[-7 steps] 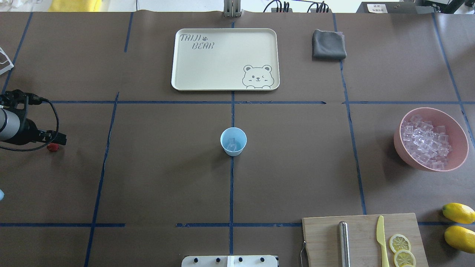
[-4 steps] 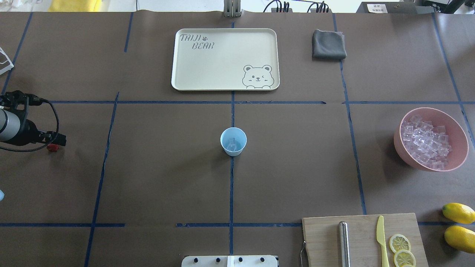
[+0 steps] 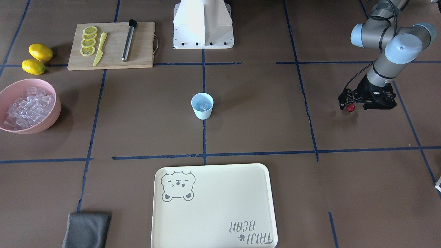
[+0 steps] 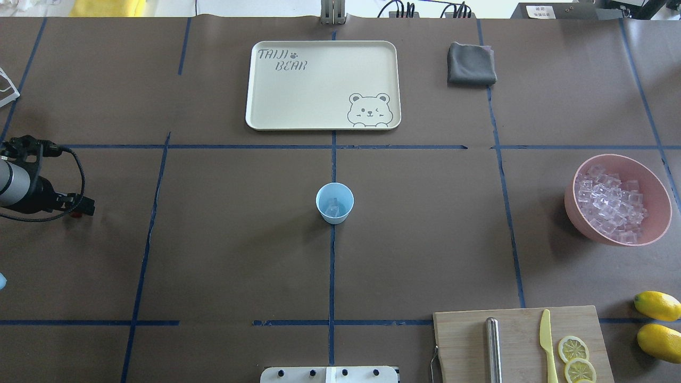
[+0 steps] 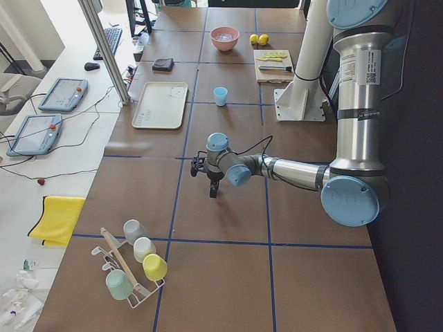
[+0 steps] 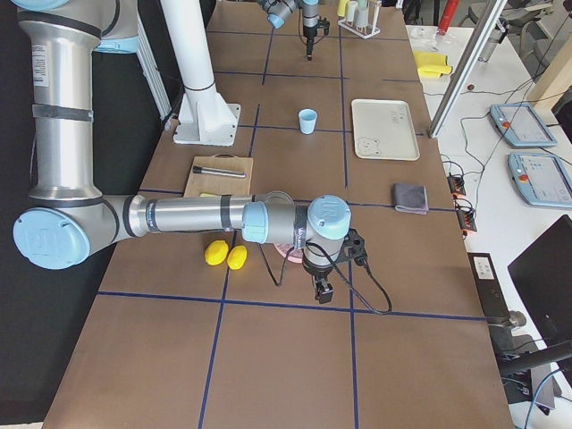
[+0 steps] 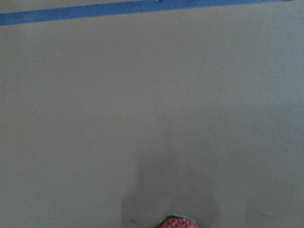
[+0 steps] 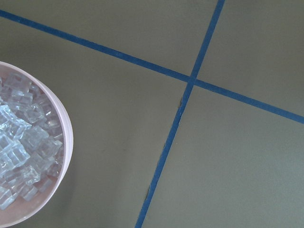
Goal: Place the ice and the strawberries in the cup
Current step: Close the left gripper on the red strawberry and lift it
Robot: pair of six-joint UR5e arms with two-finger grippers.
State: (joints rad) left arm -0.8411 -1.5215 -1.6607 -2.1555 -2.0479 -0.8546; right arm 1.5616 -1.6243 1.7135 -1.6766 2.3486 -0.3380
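The pale blue cup (image 4: pixel 334 202) stands at the table's middle with a few ice cubes (image 4: pixel 333 207) in it; it also shows in the front view (image 3: pixel 202 105). More ice (image 4: pixel 609 205) fills the pink bowl (image 4: pixel 657 183) at the right, also in the right wrist view (image 8: pixel 19 156). The dark red strawberry (image 3: pixel 350 107) lies on the table at the far left. My left gripper (image 3: pixel 347 103) is low over it and looks open; from overhead (image 4: pixel 80 206) it nearly hides the berry (image 4: pixel 77 215). My right gripper (image 6: pixel 320 291) hangs beside the bowl; I cannot tell its state.
A cream bear tray (image 4: pixel 322 85) and a grey cloth (image 4: pixel 471 64) lie at the far side. A cutting board (image 4: pixel 518 346) holds a metal rod, a yellow knife and lemon slices. Two lemons (image 4: pixel 658 324) lie right of it. A cup rack (image 5: pixel 131 259) stands beyond the left arm.
My left gripper has come down and slightly back over the strawberry, so that the berry is now almost covered in the overhead view. Nothing else has moved.
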